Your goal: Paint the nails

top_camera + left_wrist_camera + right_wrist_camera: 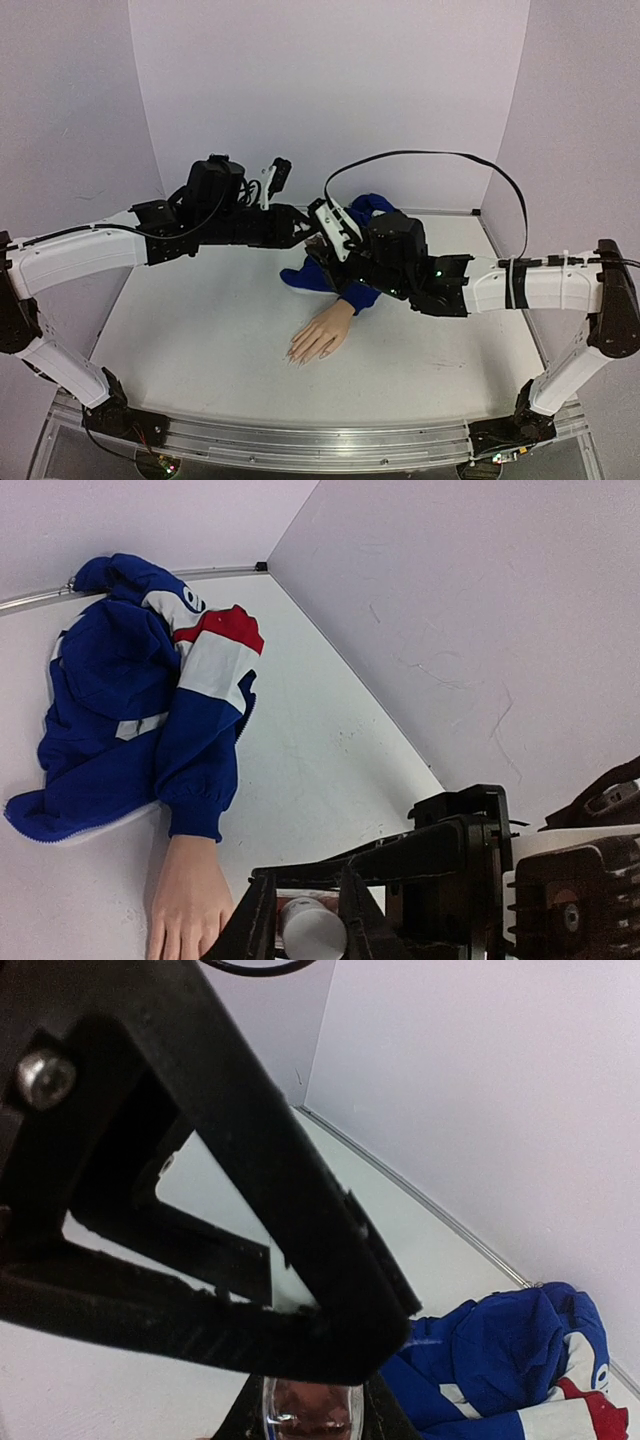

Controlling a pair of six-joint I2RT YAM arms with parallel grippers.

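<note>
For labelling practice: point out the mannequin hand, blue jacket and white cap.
mannequin hand [328, 330], top view, its back
blue jacket [95, 685], left wrist view, body
white cap [312, 932], left wrist view, side

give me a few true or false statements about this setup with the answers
The mannequin hand lies on the table. True.
The right gripper's jaws hold a brush. False: they clamp the polish bottle.
The white cap sits between the left gripper's jaws. True.
The blue jacket covers the nails. False: the nails show, uncovered.
</note>
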